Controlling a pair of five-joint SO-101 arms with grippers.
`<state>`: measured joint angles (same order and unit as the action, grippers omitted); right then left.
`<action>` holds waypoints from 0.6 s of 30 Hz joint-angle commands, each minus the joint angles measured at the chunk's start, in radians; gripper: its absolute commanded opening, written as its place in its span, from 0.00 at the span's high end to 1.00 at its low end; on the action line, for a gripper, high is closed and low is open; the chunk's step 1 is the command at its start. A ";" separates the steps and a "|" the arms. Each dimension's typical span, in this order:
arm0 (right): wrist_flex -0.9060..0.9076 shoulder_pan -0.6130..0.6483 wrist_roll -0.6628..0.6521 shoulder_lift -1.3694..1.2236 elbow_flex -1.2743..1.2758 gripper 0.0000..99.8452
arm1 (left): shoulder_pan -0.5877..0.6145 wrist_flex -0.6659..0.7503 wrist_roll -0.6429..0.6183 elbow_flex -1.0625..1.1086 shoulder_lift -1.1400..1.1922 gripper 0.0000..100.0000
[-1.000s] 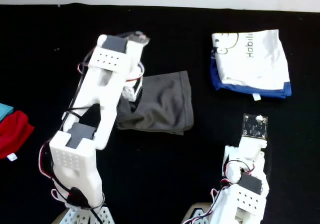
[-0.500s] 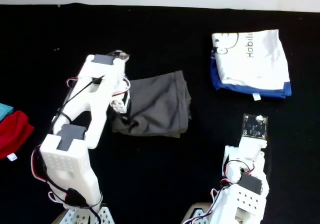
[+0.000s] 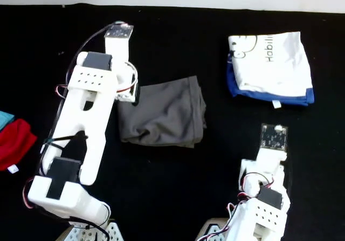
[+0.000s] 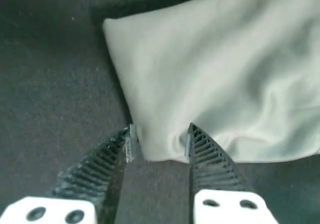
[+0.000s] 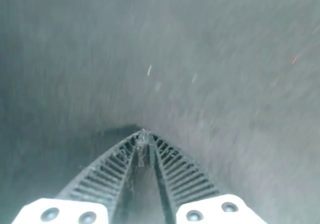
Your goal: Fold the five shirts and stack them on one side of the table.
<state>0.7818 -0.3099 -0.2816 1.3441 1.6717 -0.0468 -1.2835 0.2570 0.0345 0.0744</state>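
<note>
Left gripper (image 4: 159, 140) stands at the left edge of the loose shirt (image 3: 161, 114), which lies to its right on the table (image 3: 178, 198). Shirt stack (image 3: 269, 63), one on another: well beyond the right gripper (image 5: 144, 136). Bunched shirts (image 3: 13, 138): far left of the left gripper, at the table edge.

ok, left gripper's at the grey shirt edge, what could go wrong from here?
1. The left gripper is open above the rumpled edge of the grey shirt; closing on it may catch one layer and pull the fold open.
2. The right gripper sits shut over bare table, so nothing pins the shirt's far side; it may slide or bunch.
</note>
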 commanded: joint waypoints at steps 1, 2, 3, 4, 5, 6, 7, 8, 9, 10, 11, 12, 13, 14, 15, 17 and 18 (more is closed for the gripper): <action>0.194 0.116 -0.003 0.007 -0.191 0.99 | -0.015 0.020 0.000 -0.005 0.030 0.83; 0.237 0.171 -0.003 0.007 -0.257 0.99 | -0.015 0.014 -0.002 -0.004 0.039 0.83; 0.269 0.228 -0.002 0.005 -0.315 0.99 | -0.015 0.003 -0.002 -0.004 0.041 0.83; 0.286 0.283 -0.002 0.002 -0.360 0.99 | -0.015 -0.008 -0.002 -0.004 0.039 0.83; 0.291 0.328 -0.002 -0.010 -0.394 0.99 | -0.013 -0.029 -0.002 -0.004 0.036 0.83; 0.291 0.355 -0.002 -0.036 -0.423 0.99 | -0.010 -0.055 -0.002 -0.004 0.027 0.83; 0.291 0.369 -0.002 -0.076 -0.446 0.99 | 0.004 -0.081 0.000 0.005 0.008 0.83; 0.291 0.372 -0.002 -0.124 -0.479 0.99 | 0.021 -0.094 0.000 0.038 -0.019 0.83; 0.291 0.372 -0.002 -0.182 -0.522 0.99 | 0.038 -0.083 0.002 0.085 -0.056 0.83; 0.292 0.372 -0.002 -0.243 -0.567 0.99 | 0.062 -0.057 0.002 0.148 -0.099 0.83; 0.294 0.377 -0.002 -0.309 -0.619 0.99 | 0.084 -0.015 0.002 0.229 -0.147 0.83; 0.297 0.380 -0.002 -0.371 -0.677 0.99 | 0.104 0.035 0.003 0.317 -0.196 0.83; 0.300 0.390 -0.002 -0.437 -0.739 0.99 | 0.120 0.092 0.005 0.409 -0.243 0.83; 0.311 0.401 -0.002 -0.499 -0.800 0.99 | 0.140 0.149 0.006 0.496 -0.289 0.83; 0.334 0.414 -0.002 -0.564 -0.868 0.99 | 0.165 0.201 0.006 0.575 -0.334 0.83; 0.398 0.458 0.023 -0.702 -1.009 0.98 | 0.222 0.275 0.006 0.691 -0.403 0.83; 0.433 0.479 0.055 -0.765 -1.078 0.96 | 0.249 0.299 0.006 0.731 -0.421 0.83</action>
<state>1.1439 0.1135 -0.2754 0.7549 0.8155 0.1327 -1.0779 0.2570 0.6222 -0.2417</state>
